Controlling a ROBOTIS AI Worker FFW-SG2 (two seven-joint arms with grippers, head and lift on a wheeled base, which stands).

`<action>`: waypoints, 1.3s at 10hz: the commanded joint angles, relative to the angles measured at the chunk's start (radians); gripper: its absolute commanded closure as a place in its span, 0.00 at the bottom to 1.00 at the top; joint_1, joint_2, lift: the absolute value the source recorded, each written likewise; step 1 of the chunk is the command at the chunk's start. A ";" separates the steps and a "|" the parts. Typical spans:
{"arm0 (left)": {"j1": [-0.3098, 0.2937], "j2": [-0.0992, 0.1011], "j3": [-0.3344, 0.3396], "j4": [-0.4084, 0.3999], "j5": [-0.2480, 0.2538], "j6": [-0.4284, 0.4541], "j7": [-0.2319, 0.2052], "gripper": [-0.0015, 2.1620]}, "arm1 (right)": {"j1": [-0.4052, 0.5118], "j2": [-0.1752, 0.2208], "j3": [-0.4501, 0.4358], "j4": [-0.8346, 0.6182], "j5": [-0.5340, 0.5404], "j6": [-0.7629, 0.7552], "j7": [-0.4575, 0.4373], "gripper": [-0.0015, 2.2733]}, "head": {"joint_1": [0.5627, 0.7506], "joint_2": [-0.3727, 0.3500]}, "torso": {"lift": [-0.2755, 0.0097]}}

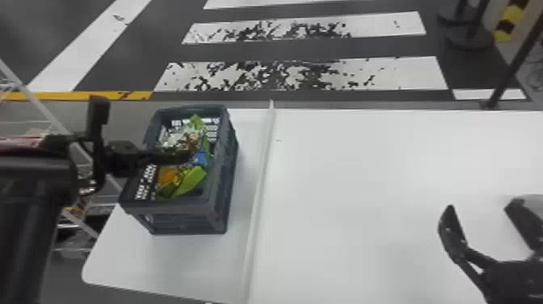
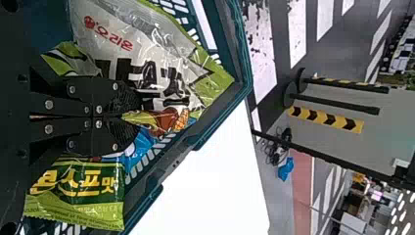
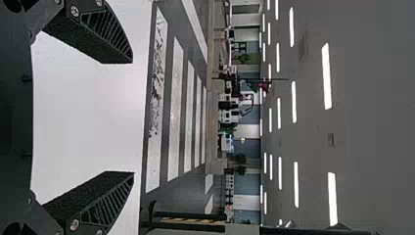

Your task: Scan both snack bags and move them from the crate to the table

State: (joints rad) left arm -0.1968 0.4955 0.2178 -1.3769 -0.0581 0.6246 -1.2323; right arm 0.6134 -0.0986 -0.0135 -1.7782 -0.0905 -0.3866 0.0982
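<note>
Left gripper (image 2: 120, 117), narrow, pinches a snack bag (image 2: 147, 36) inside the crate (image 1: 182, 220); shallow bite may slip if the second bag (image 2: 98, 210) drags; right gripper (image 3: 132, 117) gapes wide

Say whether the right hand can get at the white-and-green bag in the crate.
Probably not from there: the right hand is far to the right over the table, while the left hand crowds the white-and-green bag inside the crate.

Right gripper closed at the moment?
No, the right gripper is open, its two black fingers standing wide apart with the white table showing between them.
</note>
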 commanded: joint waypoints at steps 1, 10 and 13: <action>0.008 -0.002 0.021 0.012 0.055 -0.033 -0.003 0.99 | 0.000 0.000 0.001 -0.001 0.000 -0.001 0.000 0.05 | 0.70 0.76 | 0.66; 0.154 -0.075 0.209 -0.448 0.334 0.218 0.047 0.99 | 0.019 0.005 0.006 -0.027 0.000 -0.004 -0.002 0.06 | 0.70 0.74 | 0.66; 0.227 -0.186 0.163 -0.718 0.348 0.277 0.152 0.99 | 0.031 0.008 0.006 -0.040 0.000 -0.010 -0.003 0.06 | 0.70 0.65 | 0.66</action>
State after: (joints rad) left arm 0.0173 0.3349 0.4001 -2.0474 0.2946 0.8975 -1.0847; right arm 0.6408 -0.0914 -0.0077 -1.8150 -0.0904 -0.3950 0.0950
